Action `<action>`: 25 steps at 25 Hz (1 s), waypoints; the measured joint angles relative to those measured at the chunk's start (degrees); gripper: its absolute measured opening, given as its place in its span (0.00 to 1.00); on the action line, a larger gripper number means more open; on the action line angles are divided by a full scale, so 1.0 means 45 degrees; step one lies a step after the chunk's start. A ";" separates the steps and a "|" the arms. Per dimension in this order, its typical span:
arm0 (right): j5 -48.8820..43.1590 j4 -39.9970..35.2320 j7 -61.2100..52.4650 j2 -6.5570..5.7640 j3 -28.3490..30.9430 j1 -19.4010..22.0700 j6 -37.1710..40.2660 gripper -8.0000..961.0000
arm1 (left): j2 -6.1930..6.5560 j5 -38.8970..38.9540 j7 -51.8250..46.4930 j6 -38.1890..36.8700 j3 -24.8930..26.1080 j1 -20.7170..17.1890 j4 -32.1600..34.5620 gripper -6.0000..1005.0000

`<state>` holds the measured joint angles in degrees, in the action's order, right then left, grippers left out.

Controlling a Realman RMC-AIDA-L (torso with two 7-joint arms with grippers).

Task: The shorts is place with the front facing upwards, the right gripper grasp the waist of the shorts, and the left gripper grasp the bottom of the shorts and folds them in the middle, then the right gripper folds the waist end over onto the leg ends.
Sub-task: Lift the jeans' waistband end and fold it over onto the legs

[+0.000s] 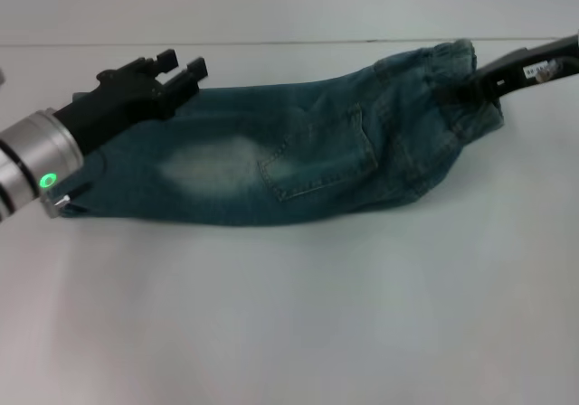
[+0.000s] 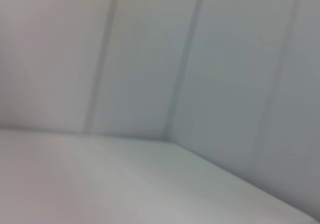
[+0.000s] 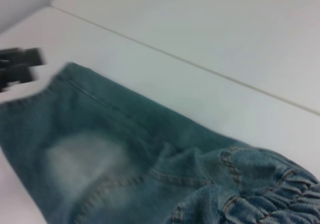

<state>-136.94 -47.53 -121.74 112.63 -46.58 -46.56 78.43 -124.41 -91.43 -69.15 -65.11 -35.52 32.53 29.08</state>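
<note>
Blue denim shorts (image 1: 298,156) lie folded lengthwise across the table, with a back pocket (image 1: 321,156) facing up. The leg ends point left and the gathered waist (image 1: 448,70) sits at the right. My left gripper (image 1: 181,64) hovers at the far edge of the leg end, its fingers open and holding nothing. My right gripper (image 1: 472,89) comes in from the right edge, and its tips are buried in the bunched waist fabric. The right wrist view shows the shorts (image 3: 125,154), the elastic waistband (image 3: 280,196) close up, and the left gripper (image 3: 17,66) farther off.
The white table (image 1: 289,315) stretches wide in front of the shorts. A seam runs across it just behind them. The left wrist view holds only table surface (image 2: 100,184) and panelled wall (image 2: 225,74).
</note>
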 joint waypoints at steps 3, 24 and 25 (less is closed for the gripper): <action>0.0448 -0.0328 -0.0003 0.0002 -0.0002 -0.0100 0.0428 0.11 | -0.0025 0.2824 0.3521 0.0969 0.0048 0.0452 -0.2028 0.51; 0.4896 -0.1620 -0.0121 -0.0459 0.0116 -0.0662 0.3100 0.11 | -0.0047 0.6705 1.7128 0.4132 0.1775 0.3204 -0.8376 0.00; 0.4914 -0.1636 -0.0122 -0.0456 0.0116 -0.0696 0.3149 0.10 | -0.0047 0.6468 1.7132 0.4107 0.1786 0.3240 -0.8512 0.01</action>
<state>-114.83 -54.89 -122.29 110.58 -46.06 -49.69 92.60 -124.62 -62.32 7.95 -46.63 -27.49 47.11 -9.22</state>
